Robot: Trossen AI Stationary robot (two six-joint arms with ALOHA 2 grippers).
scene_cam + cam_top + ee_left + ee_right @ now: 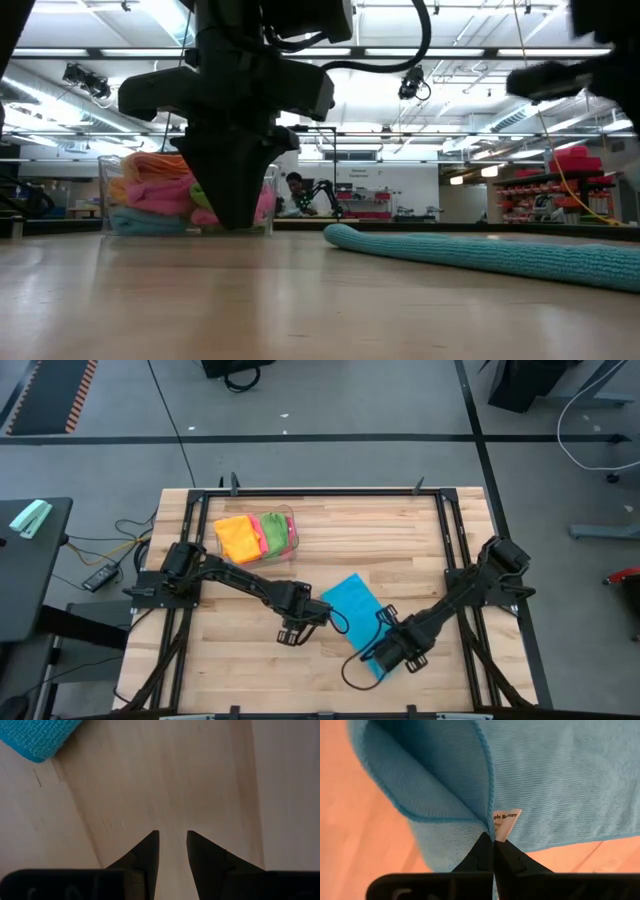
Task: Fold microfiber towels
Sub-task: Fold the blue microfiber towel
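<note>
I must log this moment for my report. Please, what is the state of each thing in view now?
Blue towel: lying on the table, partly folded, one edge pinched and lifted.
Right hand: shut on the blue towel's edge, beside its white label.
Left hand: slightly open, empty, low over bare wood beside the blue towel.
Clear bin: upright, holding orange, pink and green towels.

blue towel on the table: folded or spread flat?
Partly folded. The blue towel lies doubled, one layer curled over, and the right gripper is shut on its edge by the white tag.
</note>
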